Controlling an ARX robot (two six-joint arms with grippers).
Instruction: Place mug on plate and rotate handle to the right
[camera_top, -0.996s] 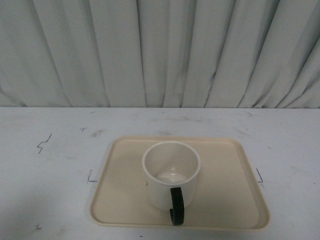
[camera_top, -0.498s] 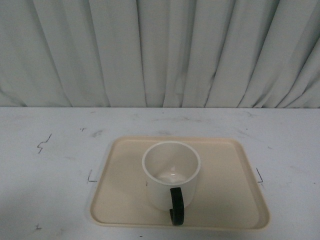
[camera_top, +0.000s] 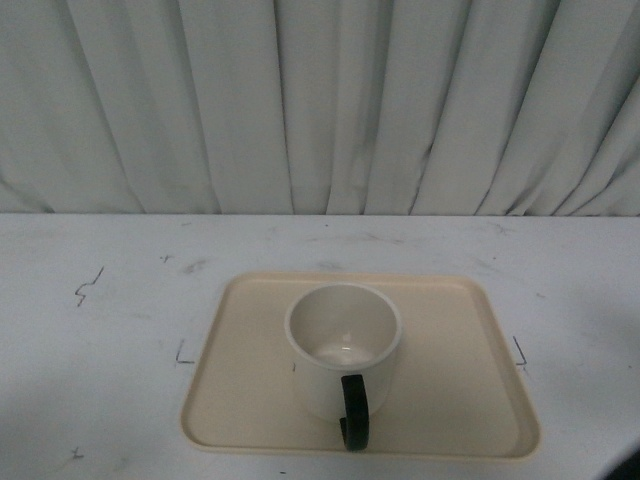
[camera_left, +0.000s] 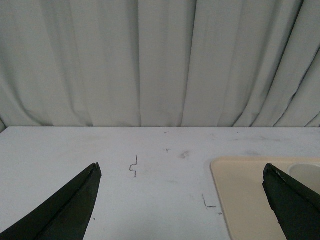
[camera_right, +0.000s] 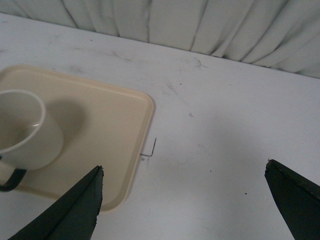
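Note:
The white mug (camera_top: 342, 345) stands upright on the beige plate (camera_top: 460, 390), slightly left of its middle. Its black handle (camera_top: 354, 410) points toward the near rim, at me. In the right wrist view the mug (camera_right: 22, 130) and handle (camera_right: 10, 180) sit at the picture's edge on the plate (camera_right: 115, 115). My right gripper (camera_right: 184, 165) is open over bare table beside the plate's right side. My left gripper (camera_left: 181, 167) is open over the table left of the plate (camera_left: 240, 190); a sliver of the mug (camera_left: 307, 172) shows. Neither gripper holds anything.
A white table (camera_top: 100, 330) with scuffs and small pen marks (camera_top: 88, 285) surrounds the plate. Corner marks (camera_top: 182, 355) flank the plate. A pleated grey curtain (camera_top: 320, 100) closes off the far edge. A dark shape (camera_top: 630, 470) shows at the front view's lower right corner.
The mug and plate have not moved. A dark shape has come into the lower right corner of the front view.

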